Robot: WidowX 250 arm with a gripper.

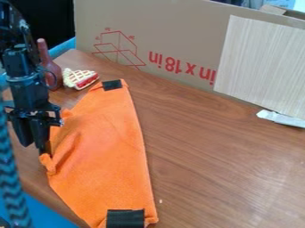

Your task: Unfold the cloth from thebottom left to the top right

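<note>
The black gripper (35, 148) hangs at the left edge of the orange cloth (101, 151), low over the table. Its two fingers stand apart, so it is open. The right-hand fingertip is against or just beside a small bunched corner of the cloth; whether it touches cannot be told. The cloth lies lengthwise on the left part of the table, its left side folded and wrinkled. A black patch marks its top end and another its bottom end.
Behind the cloth's top end are a toy pie slice (80, 79) and a reddish bottle (50, 67). A cardboard box (173, 40) with a pale board (262, 67) walls the back. Brown wooden table (220, 156) extends right of the cloth.
</note>
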